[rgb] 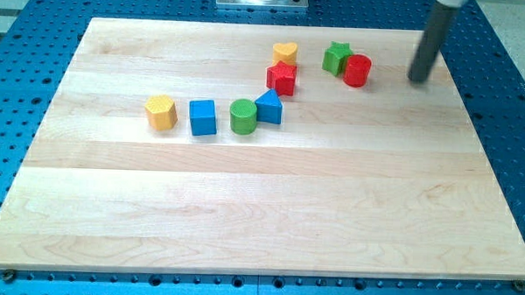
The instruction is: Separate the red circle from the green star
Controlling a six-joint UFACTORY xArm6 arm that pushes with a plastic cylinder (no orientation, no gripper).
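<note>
The red circle [357, 70] is a short red cylinder near the view's top right of the wooden board. It touches the green star [337, 58], which sits just to its upper left. My tip [418, 80] is the lower end of a dark rod that comes down from the view's top right. It rests on the board to the right of the red circle, with a clear gap between them.
A yellow heart [285, 53] and a red star-like block [281, 78] lie left of the green star. A blue triangle [269, 107], green cylinder [243, 116], blue cube [203, 117] and yellow hexagon [161, 112] run in a row across the middle. The board's right edge [478, 129] is near my tip.
</note>
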